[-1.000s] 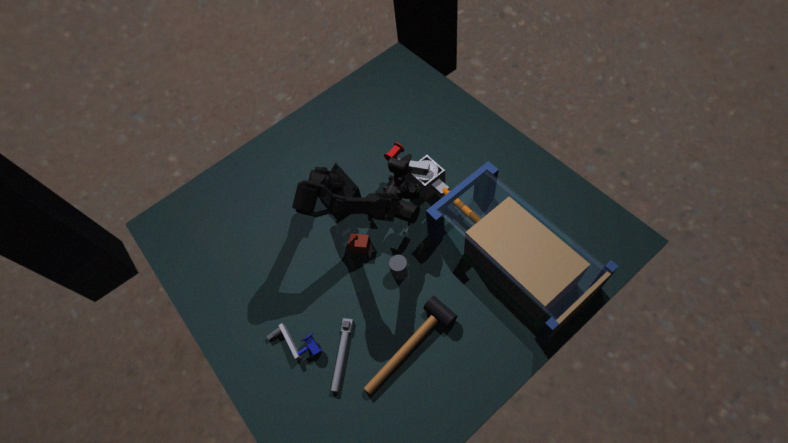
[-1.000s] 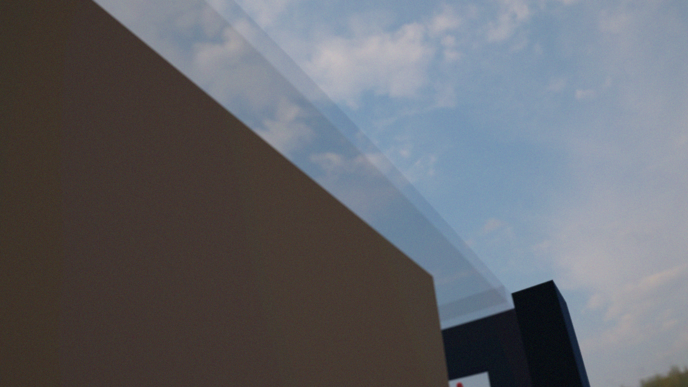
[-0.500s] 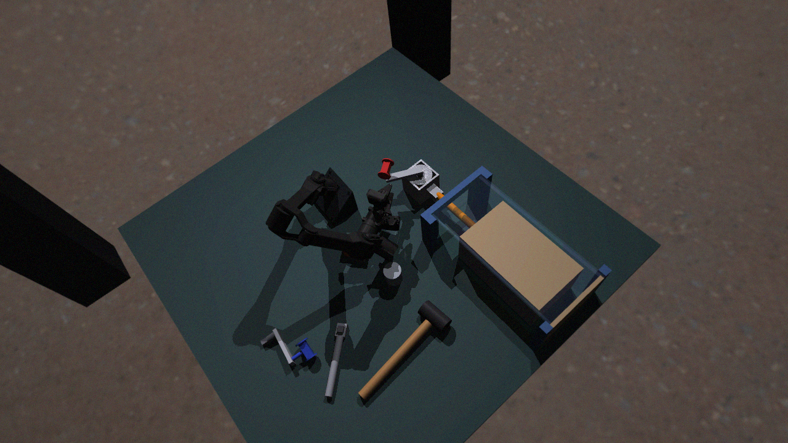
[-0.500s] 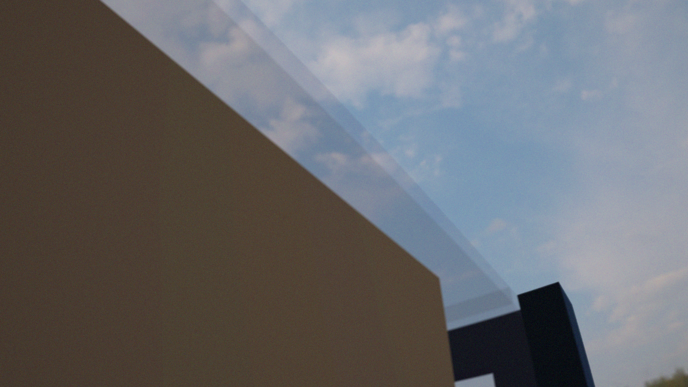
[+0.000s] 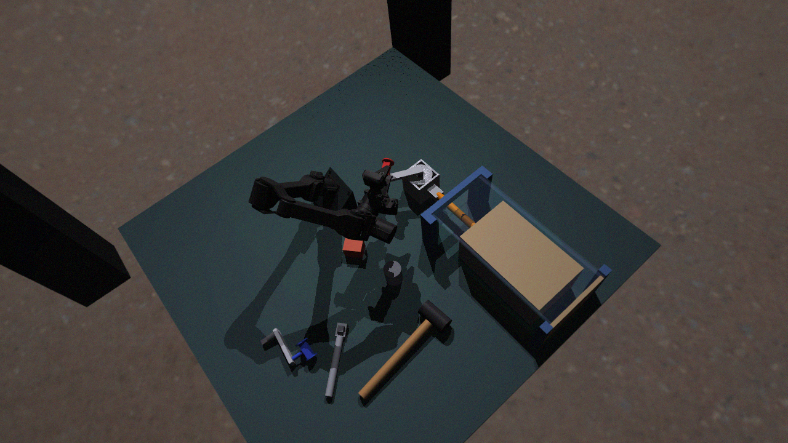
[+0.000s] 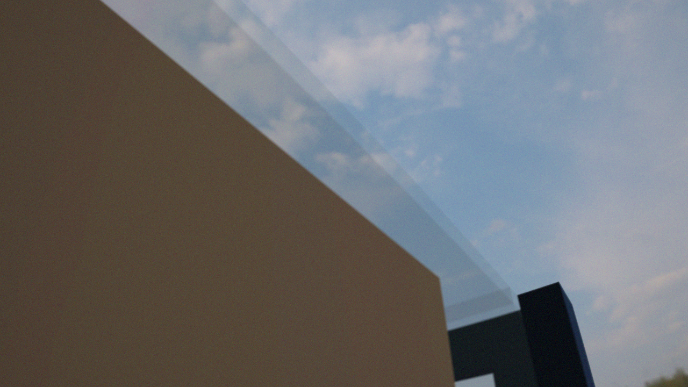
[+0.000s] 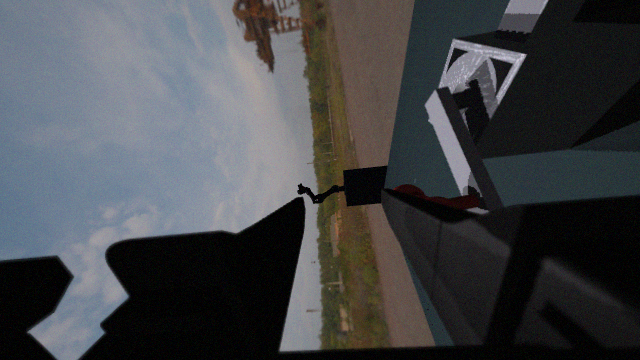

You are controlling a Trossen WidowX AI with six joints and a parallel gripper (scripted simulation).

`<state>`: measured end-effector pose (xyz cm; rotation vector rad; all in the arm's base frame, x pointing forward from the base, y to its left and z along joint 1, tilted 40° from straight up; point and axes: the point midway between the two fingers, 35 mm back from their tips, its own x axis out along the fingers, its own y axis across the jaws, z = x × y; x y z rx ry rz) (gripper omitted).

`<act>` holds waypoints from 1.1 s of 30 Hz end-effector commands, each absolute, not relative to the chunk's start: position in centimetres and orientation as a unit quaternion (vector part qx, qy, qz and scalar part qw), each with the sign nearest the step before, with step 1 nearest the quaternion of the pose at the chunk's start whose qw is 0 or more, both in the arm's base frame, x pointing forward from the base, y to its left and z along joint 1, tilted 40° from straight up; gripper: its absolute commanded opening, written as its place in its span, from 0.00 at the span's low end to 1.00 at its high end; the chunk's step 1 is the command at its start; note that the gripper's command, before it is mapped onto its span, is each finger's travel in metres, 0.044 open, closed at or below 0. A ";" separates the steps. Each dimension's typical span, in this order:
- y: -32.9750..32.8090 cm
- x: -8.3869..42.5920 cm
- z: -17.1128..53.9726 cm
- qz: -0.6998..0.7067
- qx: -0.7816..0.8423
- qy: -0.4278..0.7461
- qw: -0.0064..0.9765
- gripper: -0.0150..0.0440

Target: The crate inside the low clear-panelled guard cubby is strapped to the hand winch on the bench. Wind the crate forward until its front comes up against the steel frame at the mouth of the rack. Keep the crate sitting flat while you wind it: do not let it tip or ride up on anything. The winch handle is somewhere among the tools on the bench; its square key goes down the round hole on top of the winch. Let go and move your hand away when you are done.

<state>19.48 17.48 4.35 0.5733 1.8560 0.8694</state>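
The winch [image 5: 417,189] [image 7: 535,100] stands by the rack mouth. The handle's pale arm [image 5: 406,173] [image 7: 452,145] reaches out from the winch top and ends in a red grip [image 5: 387,163] [image 7: 434,198]. My gripper [image 5: 381,179] [image 7: 344,195] is part open, close to the grip. In the wrist view the grip lies partly behind one finger, not between the fingertips. The tan crate [image 5: 520,256] [image 6: 240,216] sits flat inside the clear-panelled cubby. An orange strap [image 5: 460,212] runs from it to the winch. A gap shows between the crate's front and the blue frame [image 5: 457,194] [image 6: 486,341].
A red block [image 5: 353,246] and a grey-topped cylinder [image 5: 393,269] stand below the arm. A blue-knobbed crank [image 5: 283,347], a grey bar tool [image 5: 335,360] and a mallet [image 5: 396,359] lie at the near side. The cubby's rear posts stand at the right.
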 end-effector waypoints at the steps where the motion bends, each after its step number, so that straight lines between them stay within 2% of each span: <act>1: 17.5 19.5 4.3 0.359 0.234 0.762 0.486 0.66; 13: 17.5 19.5 4.3 0.359 0.234 0.762 0.486 0.66; 16: 17.9 19.3 3.9 0.351 0.206 0.776 0.481 0.79; 21: 20.0 18.2 2.2 0.305 0.036 0.831 0.464 1.00; 27: 23.2 16.6 0.7 0.246 -0.202 0.833 0.452 1.00; 33: 26.1 15.5 0.3 0.177 -0.415 0.769 0.454 1.00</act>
